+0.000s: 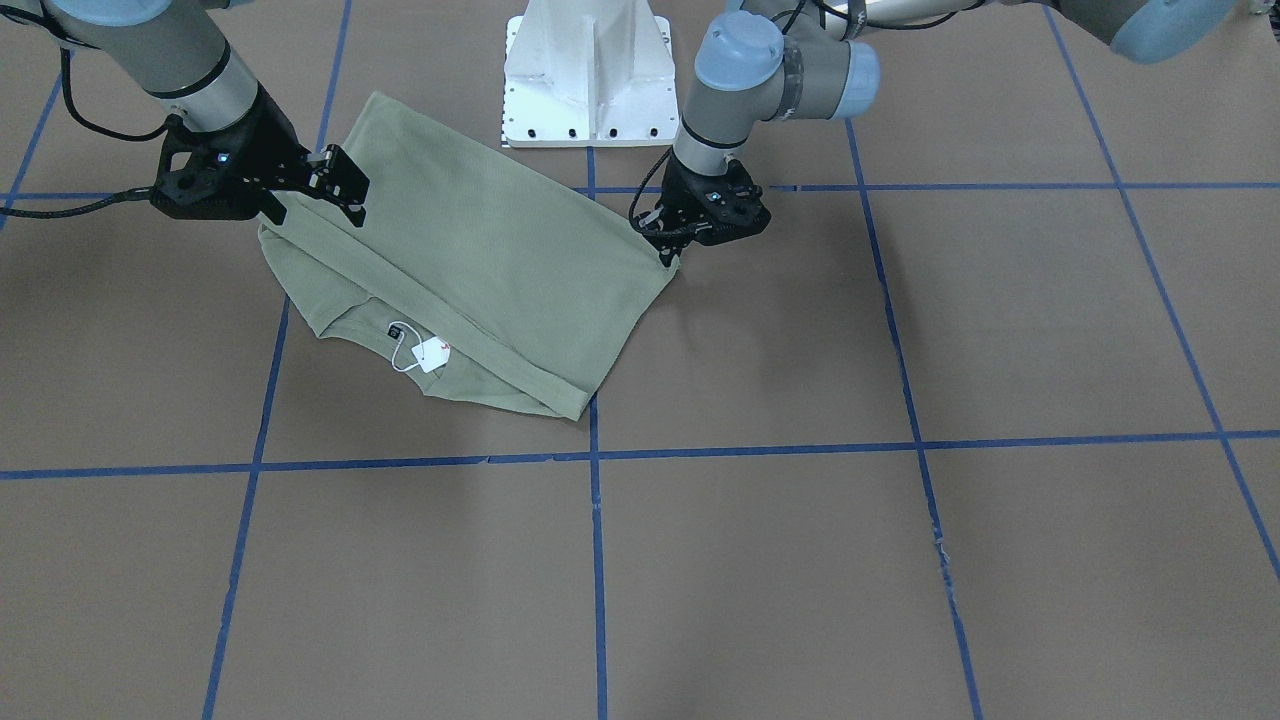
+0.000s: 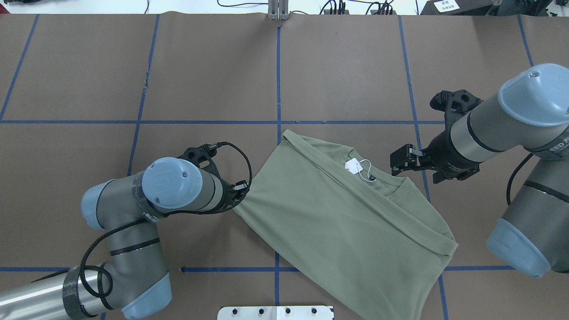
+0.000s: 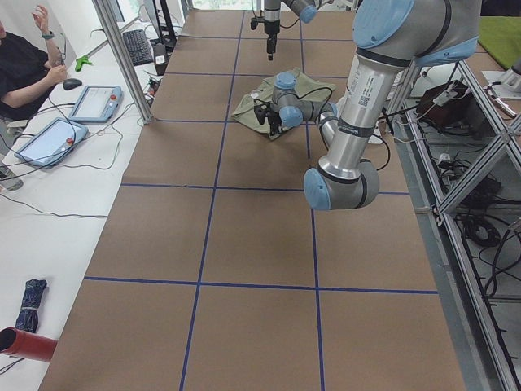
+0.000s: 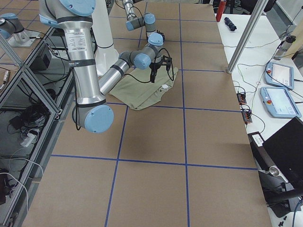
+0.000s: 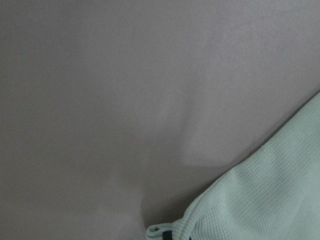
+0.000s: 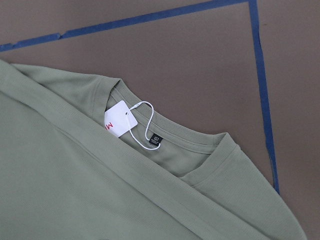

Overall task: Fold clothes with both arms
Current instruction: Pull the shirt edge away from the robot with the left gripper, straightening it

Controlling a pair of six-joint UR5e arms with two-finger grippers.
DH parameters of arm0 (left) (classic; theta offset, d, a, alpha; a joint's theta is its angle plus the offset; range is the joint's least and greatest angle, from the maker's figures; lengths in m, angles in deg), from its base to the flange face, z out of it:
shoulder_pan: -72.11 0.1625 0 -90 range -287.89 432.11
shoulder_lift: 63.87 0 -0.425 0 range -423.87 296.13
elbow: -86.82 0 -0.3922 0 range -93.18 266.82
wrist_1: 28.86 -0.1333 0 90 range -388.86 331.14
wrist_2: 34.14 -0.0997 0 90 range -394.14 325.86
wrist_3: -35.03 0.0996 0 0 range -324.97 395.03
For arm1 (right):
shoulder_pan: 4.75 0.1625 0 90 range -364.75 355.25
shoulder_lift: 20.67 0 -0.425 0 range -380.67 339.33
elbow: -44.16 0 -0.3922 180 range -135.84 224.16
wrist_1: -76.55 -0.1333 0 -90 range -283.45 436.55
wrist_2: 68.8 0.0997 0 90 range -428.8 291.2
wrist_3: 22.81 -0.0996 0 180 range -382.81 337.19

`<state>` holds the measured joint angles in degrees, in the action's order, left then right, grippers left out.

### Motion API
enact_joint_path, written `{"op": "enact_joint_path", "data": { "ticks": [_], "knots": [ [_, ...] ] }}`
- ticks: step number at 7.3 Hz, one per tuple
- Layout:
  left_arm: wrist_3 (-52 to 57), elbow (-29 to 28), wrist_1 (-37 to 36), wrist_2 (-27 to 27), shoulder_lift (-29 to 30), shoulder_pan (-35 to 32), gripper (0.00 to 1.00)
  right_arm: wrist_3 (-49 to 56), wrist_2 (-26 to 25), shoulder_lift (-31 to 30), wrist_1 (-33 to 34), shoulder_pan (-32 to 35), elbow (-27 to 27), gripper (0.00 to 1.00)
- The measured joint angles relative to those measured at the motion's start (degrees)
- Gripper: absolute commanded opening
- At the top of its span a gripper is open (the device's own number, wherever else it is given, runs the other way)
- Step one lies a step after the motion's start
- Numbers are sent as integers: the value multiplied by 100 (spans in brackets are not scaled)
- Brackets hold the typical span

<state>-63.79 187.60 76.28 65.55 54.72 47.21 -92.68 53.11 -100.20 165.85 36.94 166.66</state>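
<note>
The sage-green shirt [image 1: 480, 250] lies folded on the brown table, its hem edge laid across just below the collar. The white-and-red hang tag [image 1: 430, 352] shows at the collar, also in the overhead view [image 2: 354, 166] and the right wrist view [image 6: 120, 119]. My left gripper [image 2: 242, 189] is low at the shirt's side corner [image 1: 668, 258] and shut on that corner; the left wrist view shows the cloth edge [image 5: 270, 200]. My right gripper [image 2: 398, 161] is open and empty, held well above the table beside the collar end [image 1: 345, 190], not touching the shirt [image 2: 338, 222].
The white pedestal base [image 1: 585, 80] stands at the robot side right behind the shirt. Blue tape lines [image 1: 597, 455] grid the brown table. An operator [image 3: 24, 69] sits at a side desk with tablets [image 3: 94, 102], off the table.
</note>
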Motion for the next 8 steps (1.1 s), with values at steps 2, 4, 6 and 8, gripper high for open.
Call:
{"op": "enact_joint_path", "data": {
  "ticks": [2,4,6,8],
  "knots": [
    [412,-273,95,-1,70,-543,0,-6,-8,6,-2,17,-3,100],
    [709,-998,662,-2,394,-1034,0,-7,-19,30,-8,26,-6,100],
    [1133,-2236,1649,-2,984,-1478,0,-3,-33,44,-9,19,-11,100],
    [1608,-3449,2456,-45,1701,-1737,0,-8,-32,50,-11,15,-4,100]
  ]
}}
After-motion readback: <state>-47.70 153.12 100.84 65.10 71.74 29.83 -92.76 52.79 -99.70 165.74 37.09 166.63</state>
